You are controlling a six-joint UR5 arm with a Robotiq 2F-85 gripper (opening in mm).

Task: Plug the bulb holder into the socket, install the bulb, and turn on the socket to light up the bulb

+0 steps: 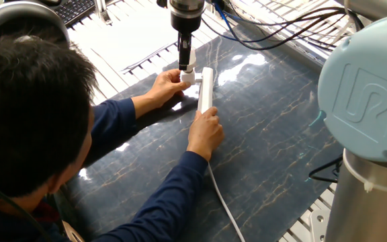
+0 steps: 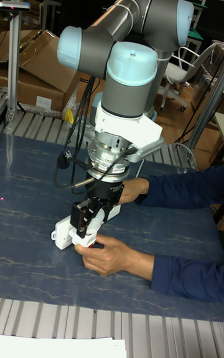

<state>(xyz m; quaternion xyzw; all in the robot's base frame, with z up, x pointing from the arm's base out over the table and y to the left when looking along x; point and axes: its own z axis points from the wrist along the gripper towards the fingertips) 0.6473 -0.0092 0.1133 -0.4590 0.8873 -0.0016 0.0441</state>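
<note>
1. At the left of the fixed view, a person is leaning over the dark marbled table, reaching both arms toward the work.
2. One hand is cupping the bulb holder, which is sitting against the far end of the socket; the holder appears to be plugged in already, so I judge that step done, though the prongs are hidden.
3. Directly above the holder, the gripper is pointing straight down, its fingers closing on the bulb. Only a sliver of the white bulb is showing between the fingers, with its base meeting the holder. In the tall fixed view the gripper is likewise clamping something white, yet the bulb itself is too hidden there to pick out.
4. Whether the bulb is fully threaded in cannot be told; I judge the installing step to be underway, not finished.
5. The other hand is pressing down on the near end of the socket, steadying it, with the white cord trailing toward the front edge.
6. Nothing is glowing, so the switch is still waiting to be turned on; that step is left.
</note>
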